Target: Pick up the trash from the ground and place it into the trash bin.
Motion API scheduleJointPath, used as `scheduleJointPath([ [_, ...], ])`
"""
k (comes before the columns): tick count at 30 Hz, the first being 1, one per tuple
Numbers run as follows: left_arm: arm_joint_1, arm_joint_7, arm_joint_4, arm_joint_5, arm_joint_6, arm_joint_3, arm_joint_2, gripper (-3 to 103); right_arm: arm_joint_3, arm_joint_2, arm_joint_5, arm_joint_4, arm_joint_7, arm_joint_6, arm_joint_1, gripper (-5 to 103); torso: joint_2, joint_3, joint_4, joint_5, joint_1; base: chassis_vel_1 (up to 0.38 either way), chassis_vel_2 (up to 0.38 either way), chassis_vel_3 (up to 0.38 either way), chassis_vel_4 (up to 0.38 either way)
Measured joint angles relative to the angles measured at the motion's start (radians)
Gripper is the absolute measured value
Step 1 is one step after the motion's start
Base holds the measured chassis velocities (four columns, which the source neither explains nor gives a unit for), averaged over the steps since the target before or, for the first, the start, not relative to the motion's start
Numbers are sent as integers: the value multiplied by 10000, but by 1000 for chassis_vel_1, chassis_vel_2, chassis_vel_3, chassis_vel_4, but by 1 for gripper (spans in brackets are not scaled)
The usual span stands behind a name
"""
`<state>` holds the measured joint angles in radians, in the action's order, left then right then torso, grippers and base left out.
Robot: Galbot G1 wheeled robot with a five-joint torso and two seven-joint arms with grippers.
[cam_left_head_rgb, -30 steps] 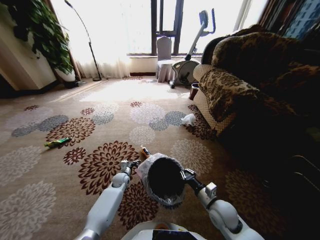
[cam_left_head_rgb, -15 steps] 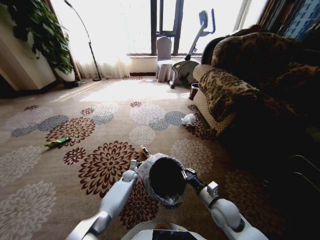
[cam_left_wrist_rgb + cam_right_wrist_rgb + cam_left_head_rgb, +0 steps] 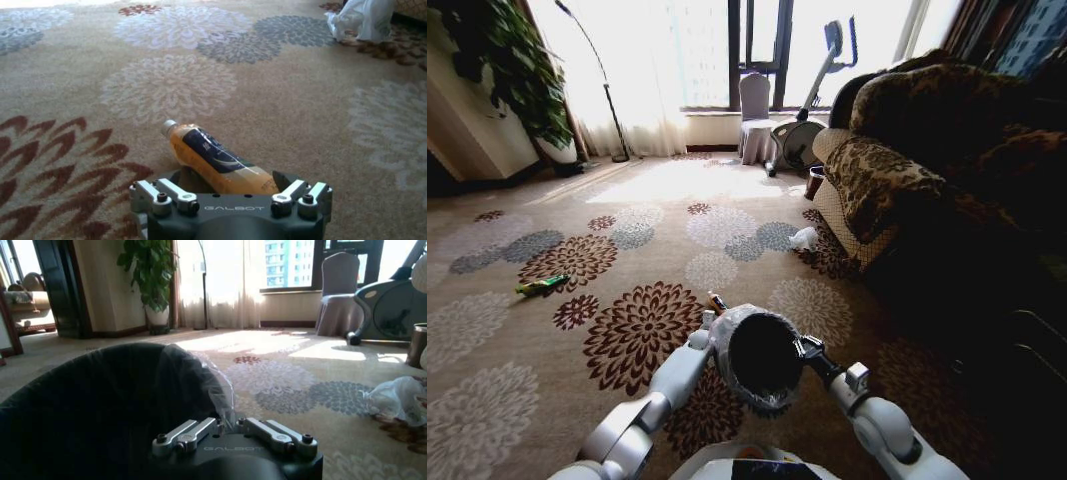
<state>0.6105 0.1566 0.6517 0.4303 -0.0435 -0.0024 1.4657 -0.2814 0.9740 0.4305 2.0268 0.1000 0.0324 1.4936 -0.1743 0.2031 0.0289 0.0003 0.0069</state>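
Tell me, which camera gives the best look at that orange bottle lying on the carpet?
The left wrist view: the bottle lies in full sight between the left gripper's open fingers. The head view shows just a sliver behind the trash bin.

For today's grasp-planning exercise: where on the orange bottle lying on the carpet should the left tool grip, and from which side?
Grip the orange bottle across its labelled middle, coming down from above. It lies flat on the carpet, cap pointing away from the left tool, whose open fingers flank its wide base end.
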Motion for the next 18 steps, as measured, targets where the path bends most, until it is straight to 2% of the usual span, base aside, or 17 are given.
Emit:
scheduleJointPath([
  [1, -175, 137, -373, 175, 9, 51, 213, 91, 1, 3, 15, -1, 8, -7, -33, 4, 0, 0, 0, -2, 0, 0, 0, 0, 0],
  [3, -237, 203, -513, 217, 11, 58, 288, 91, 1, 4, 25, -2, 13, -8, -49, 4, 0, 0, -1, -2, 0, 0, 0, 0, 0],
  [6, -392, 538, -1096, 342, 18, -71, 586, 97, -29, -11, 112, -21, 30, -9, -81, 4, 0, 0, 1, -3, 0, 0, 0, 0, 0],
  [9, -421, 722, -1328, 271, 19, -283, 721, 94, -63, -30, 175, -48, 39, -38, -88, 4, 0, -1, 0, -2, 0, 0, 0, 0, 0],
  [14, -478, 697, -1666, 290, 33, -494, 835, 93, -73, 34, 269, -107, 26, -263, -109, 4, 0, 0, 0, -2, 0, 0, 0, 0, 0],
  [18, -373, 649, -1445, 292, 37, -508, 801, 93, -106, 41, 377, -55, -55, -320, -116, 4, 0, 0, 0, -2, 0, 0, 0, 0, 0],
])
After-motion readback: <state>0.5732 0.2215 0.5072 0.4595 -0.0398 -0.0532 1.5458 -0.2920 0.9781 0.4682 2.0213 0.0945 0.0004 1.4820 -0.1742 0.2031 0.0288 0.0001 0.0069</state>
